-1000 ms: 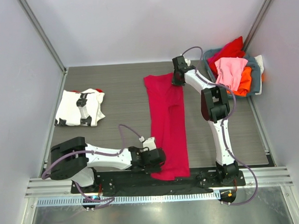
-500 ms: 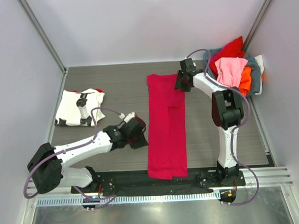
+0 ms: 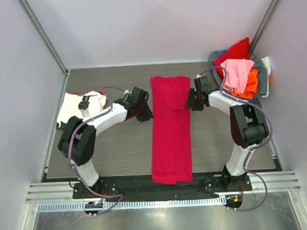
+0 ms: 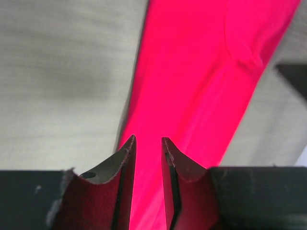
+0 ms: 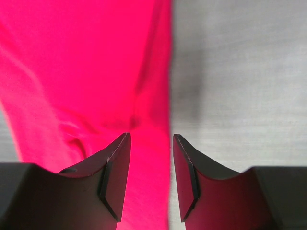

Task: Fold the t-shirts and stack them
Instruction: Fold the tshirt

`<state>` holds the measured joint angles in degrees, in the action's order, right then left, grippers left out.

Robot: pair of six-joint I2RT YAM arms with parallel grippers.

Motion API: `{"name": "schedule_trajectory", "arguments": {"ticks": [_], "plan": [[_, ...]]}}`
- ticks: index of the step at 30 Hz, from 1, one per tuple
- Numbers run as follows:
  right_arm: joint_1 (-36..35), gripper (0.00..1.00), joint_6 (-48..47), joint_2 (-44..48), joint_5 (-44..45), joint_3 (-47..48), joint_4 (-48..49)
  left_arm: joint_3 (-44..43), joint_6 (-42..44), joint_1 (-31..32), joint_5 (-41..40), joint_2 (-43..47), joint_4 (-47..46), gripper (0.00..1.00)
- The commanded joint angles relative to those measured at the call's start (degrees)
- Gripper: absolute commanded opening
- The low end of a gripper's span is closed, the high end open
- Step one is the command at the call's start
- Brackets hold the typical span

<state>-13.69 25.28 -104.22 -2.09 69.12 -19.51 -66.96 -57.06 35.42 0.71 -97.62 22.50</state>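
A crimson-magenta t-shirt (image 3: 171, 127) lies folded into a long strip down the middle of the table; it also shows in the left wrist view (image 4: 201, 72) and the right wrist view (image 5: 81, 67). My left gripper (image 3: 146, 114) (image 4: 148, 143) is open and empty at the strip's left edge, near its far end. My right gripper (image 3: 191, 104) (image 5: 151, 141) is open and empty over the strip's right edge, opposite. A white t-shirt (image 3: 82, 110) with black and red markings lies folded at the far left.
A grey-blue basket (image 3: 263, 81) at the back right holds red, pink (image 3: 236, 74) and orange tees. Grey walls stand on both sides and at the back. A black strip and metal rail run along the near edge (image 3: 161, 188).
My left gripper has let go of the strip's near end and swung up to its far left edge. My right gripper has slid from the far corner down the right edge. The strip lies straighter.
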Motion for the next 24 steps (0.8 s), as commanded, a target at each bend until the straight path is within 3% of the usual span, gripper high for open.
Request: {"name": "schedule_trajectory", "arguments": {"ticks": [1, 16, 24], "plan": [[0.68, 0.46, -0.14, 1.66, -2.74, -2.41, 4.47, -7.37, 1.60, -1.40, 2.63, -4.05, -2.90, 0.30], [2.97, 0.41, 0.83, -5.89, -5.65, 0.57, 6.85, -19.34, 1.69, -7.03, 2.98, -20.58, -0.79, 0.29], [3.23, 0.30, 0.39, -9.33, -5.73, 3.29, 6.68, -26.37, 2.22, -8.26, 6.05, -28.84, -0.70, 0.27]]}}
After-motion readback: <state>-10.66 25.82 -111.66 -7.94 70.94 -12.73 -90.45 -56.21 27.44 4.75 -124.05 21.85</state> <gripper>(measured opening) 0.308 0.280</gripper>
